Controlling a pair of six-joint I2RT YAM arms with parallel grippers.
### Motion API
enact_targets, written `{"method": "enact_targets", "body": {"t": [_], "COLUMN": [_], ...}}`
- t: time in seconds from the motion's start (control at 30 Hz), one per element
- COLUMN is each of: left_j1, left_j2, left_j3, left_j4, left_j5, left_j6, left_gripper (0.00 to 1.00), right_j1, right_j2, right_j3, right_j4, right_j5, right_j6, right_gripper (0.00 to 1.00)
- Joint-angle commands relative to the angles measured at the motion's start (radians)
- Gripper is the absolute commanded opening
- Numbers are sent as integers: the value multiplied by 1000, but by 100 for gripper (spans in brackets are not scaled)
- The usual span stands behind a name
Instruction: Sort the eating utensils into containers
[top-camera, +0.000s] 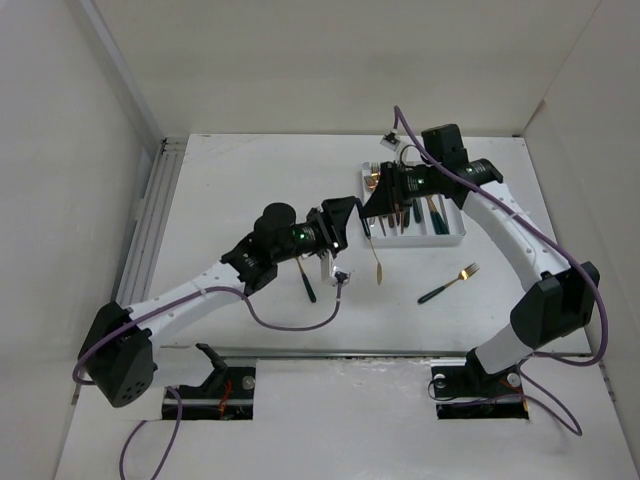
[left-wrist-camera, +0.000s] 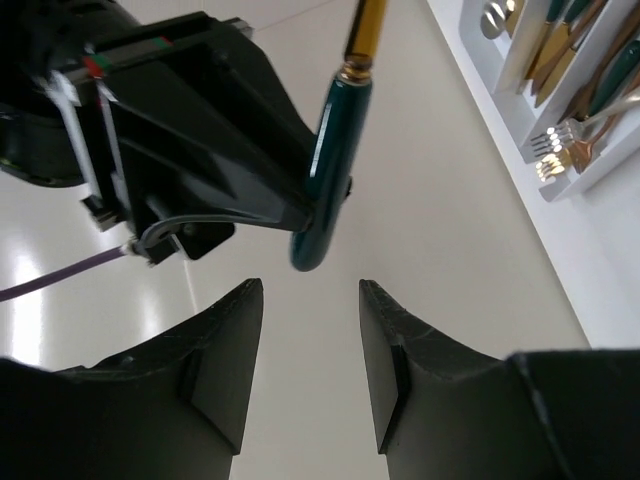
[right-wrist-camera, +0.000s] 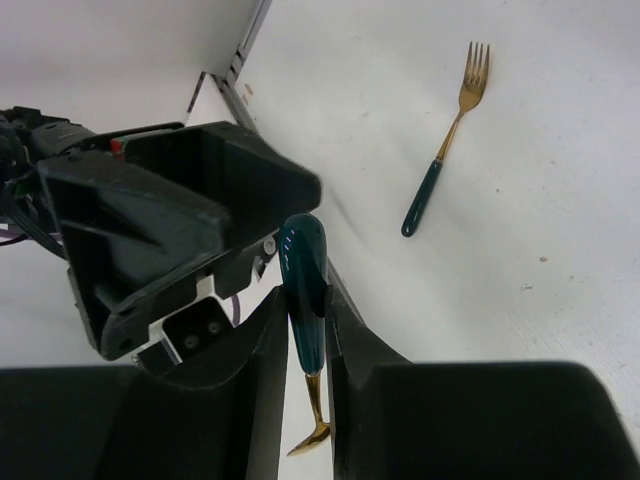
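Note:
My right gripper (right-wrist-camera: 305, 300) is shut on the dark green handle of a utensil (right-wrist-camera: 303, 270). Its gold neck points back toward the wrist and its handle tip sticks out past the fingertips. In the top view the right gripper (top-camera: 370, 208) hovers by the left end of the white tray (top-camera: 455, 238). My left gripper (left-wrist-camera: 310, 290) is open and empty. It faces the handle tip (left-wrist-camera: 330, 150), which hangs just beyond its fingertips without touching them. In the top view the left gripper (top-camera: 352, 222) is tip to tip with the right one. Several utensils (left-wrist-camera: 560, 50) lie in the tray's compartments.
A green-handled gold fork (top-camera: 450, 283) lies on the table in front of the tray. A gold utensil (top-camera: 377, 262) shows just below the grippers. A dark-handled utensil (top-camera: 308, 283) lies under the left arm. White walls enclose the table.

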Motion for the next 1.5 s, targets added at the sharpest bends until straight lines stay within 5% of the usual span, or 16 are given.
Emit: {"method": "enact_targets", "body": {"t": [0.0, 0.6, 1.17, 1.47], "left_j1": [-7, -16, -25, -25], "left_j2": [-67, -49, -40, -40], "left_j3": [-36, -36, -36, -36], "left_j4": [92, 74, 37, 37], "left_j5": [64, 29, -10, -20], "left_j6": [124, 145, 145, 154], "left_gripper": [40, 29, 32, 0], "right_j1": [16, 68, 86, 117], "right_j2": [-2, 7, 7, 27], "right_j3": [4, 4, 4, 22], "right_j4": [16, 63, 72, 72], "right_j5": [3, 3, 3, 3], "right_j6": [-8, 29, 38, 47], "right_gripper": [0, 0, 0, 0]}}
